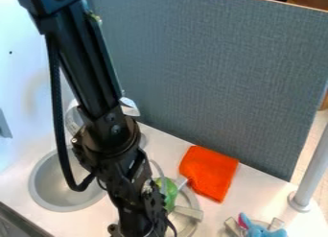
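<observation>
- Counter top (217,217): one, white, set against one upright blue-grey partition (224,73), with one white wall (26,63) at the left.
- Round vessels with grey handles: two counted. One pot (186,227) sits at bottom centre, partly behind the arm; one smaller vessel (232,226) sits at lower right, cut by the bottom edge.
- Soft toy (264,231): one, blue with a pink part, at the smaller vessel.
- Orange cloth (208,172): one, lying near the foot of the partition.
- Round grey basin (54,185): one, left of the arm, partly covered by it.
- Metal post (314,166): one, upright, with a round foot, at the right.
- Arm (80,63): one, black, entering at upper left and slanting steeply down to the bottom edge; one black cable (61,135) loops along its left side.
- Gripper (137,226): low, at bottom centre, beside the pot. Whether it is open, closed or clamped on anything cannot be told.
- Green item (169,194): one, just right of the gripper end of the arm, at the pot's upper side, partly hidden; contact cannot be determined.
</observation>
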